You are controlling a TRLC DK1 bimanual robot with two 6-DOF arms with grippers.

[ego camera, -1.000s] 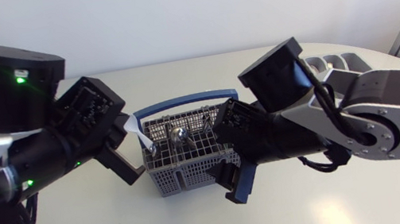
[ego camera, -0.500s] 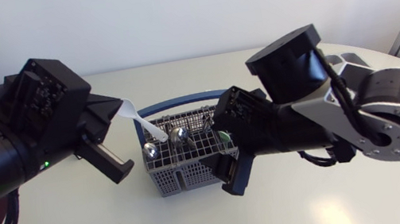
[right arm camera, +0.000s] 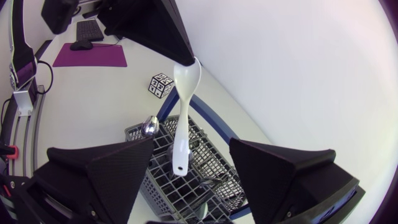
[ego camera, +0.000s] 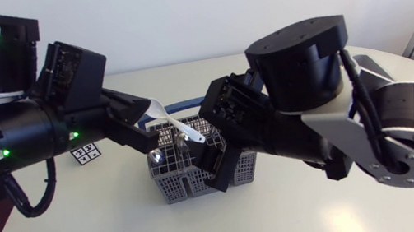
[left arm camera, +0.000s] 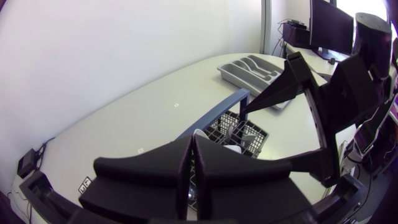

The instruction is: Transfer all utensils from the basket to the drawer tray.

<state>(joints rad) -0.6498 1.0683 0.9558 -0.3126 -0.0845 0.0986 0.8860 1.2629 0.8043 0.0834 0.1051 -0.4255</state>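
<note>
The left gripper pinches the white spoon so its handle dangles between the wide-open fingers of the right gripper, handoff probably.

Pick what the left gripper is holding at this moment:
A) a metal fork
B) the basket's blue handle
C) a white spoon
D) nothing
C: in the right wrist view the left gripper is shut on the bowl end of the white spoon, whose handle hangs above the utensil basket, between the open fingers of the right gripper without touching them.
</note>
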